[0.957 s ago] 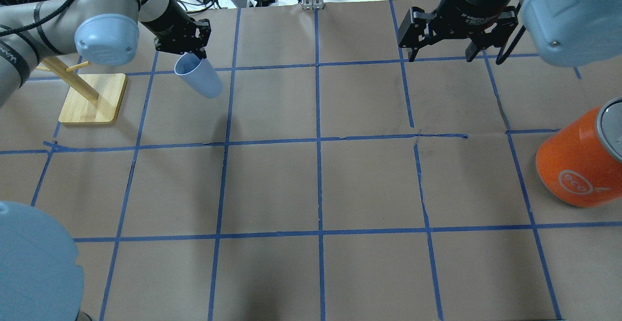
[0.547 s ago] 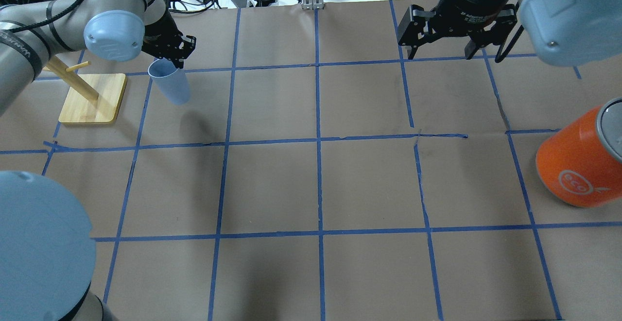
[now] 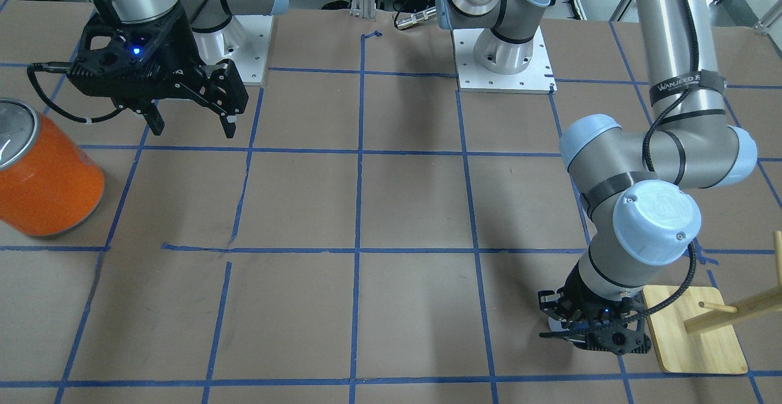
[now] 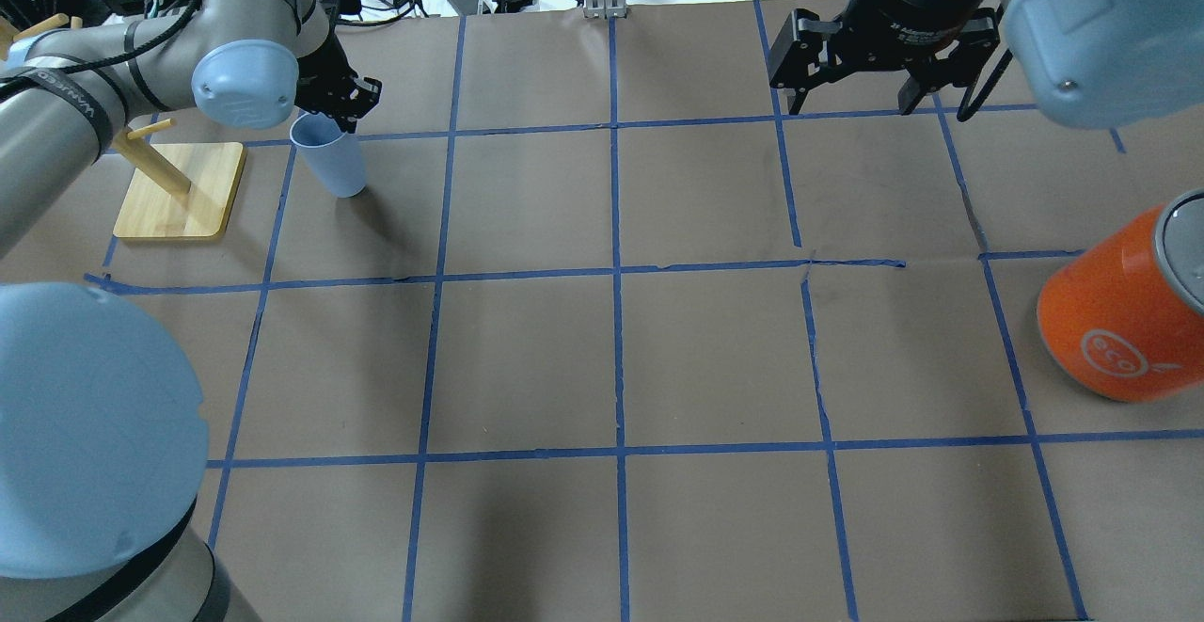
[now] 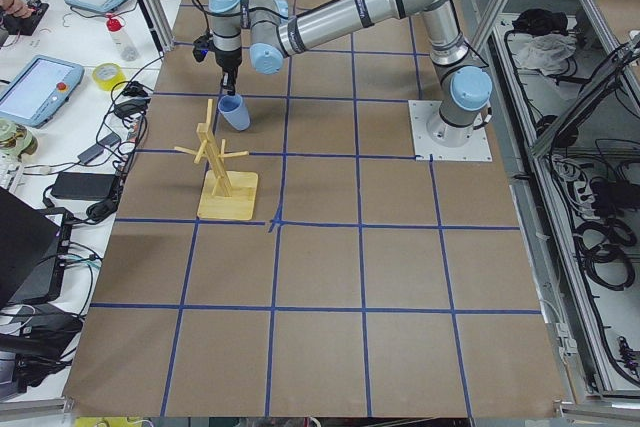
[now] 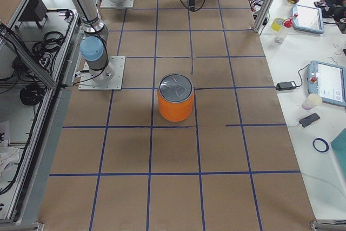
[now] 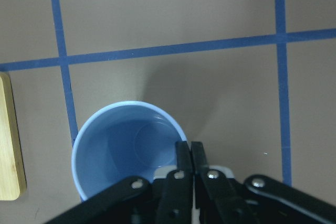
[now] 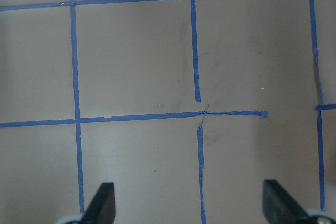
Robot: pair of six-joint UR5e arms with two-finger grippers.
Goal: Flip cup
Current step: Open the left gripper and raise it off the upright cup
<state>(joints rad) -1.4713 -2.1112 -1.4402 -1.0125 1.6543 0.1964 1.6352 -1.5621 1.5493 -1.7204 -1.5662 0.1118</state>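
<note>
**Hidden or hard to make out.** In the front-facing view the left arm's wrist and the left tool (image 3: 589,330) cover nearly all of the cup. The overhead view shows the cup (image 4: 329,159) mouth-up and leaning slightly. Whether its base rests on the surface (image 4: 611,358) or hangs just above it cannot be told. The orange can (image 4: 1119,311) is cut off by the frame edge in the overhead view and is seen whole only from the right-end camera. The upper part of the wooden rack (image 4: 179,191) is partly behind the left arm in the overhead view.

**Tools.** The left tool is closed on the cup's rim. The wrist view shows its fingers (image 7: 182,156) pressed almost together, with the cup wall pinched between them. The right tool (image 4: 856,100) hangs above the surface with its jaws spread wide. The right wrist view shows only brown paper and blue tape between them.

**Edges and room.**
- The cup stands just beside the rack's base, apart from it, with a blue tape line between them.
- The surface's far edge, with cables beyond it, lies near the left tool.
- The cup and the can are well apart, at opposite ends of the surface.
- The right tool is well in from the far edge, apart from the can.
</note>
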